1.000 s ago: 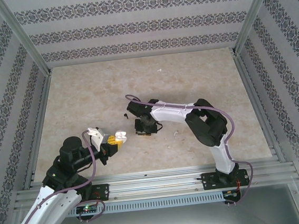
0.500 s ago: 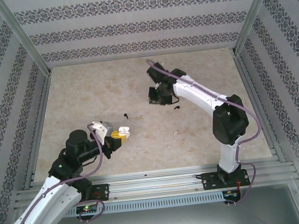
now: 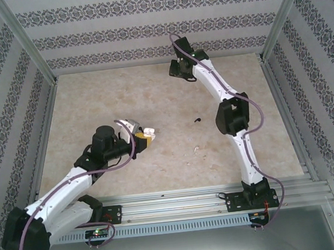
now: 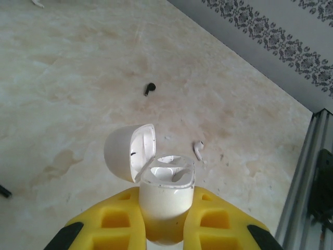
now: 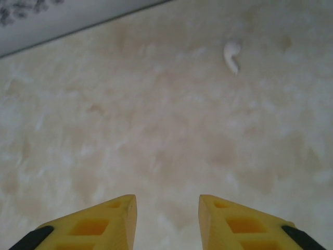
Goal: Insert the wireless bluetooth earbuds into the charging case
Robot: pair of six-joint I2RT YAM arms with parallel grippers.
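Two claws are logged here, one at a time.

Left claw (image 4: 166,216): both yellow fingers (image 4: 117,219) are pinching the lower body of one white charging case (image 4: 166,190) and pressing tight on its two sides. The case is standing upright between the fingertips. Its one lid (image 4: 129,158) is hanging open, tipped toward the claw's left. Nothing is sitting in the wells.

Ahead and slightly to the right of this claw, one white earbud (image 4: 198,150) is lying on the table (image 4: 62,78), near the case but not touching it. Farther ahead, well clear of the case, one black earbud (image 4: 150,88) is lying on its own. In the top view this pair is lying between the two arms.

Right claw (image 5: 165,208): its two yellow fingers are standing partly apart and gripping nothing, with bare table showing through the gap. Ahead and to the claw's right, a second white earbud (image 5: 232,56) is lying well apart from the fingertips. Beyond it the foot of the wall (image 5: 52,21) is crossing the frame. In the top view this arm is reaching out to the far edge of the table.

Count of earbuds lying loose: two black and two white, four in all. Cases: one, in the left claw.
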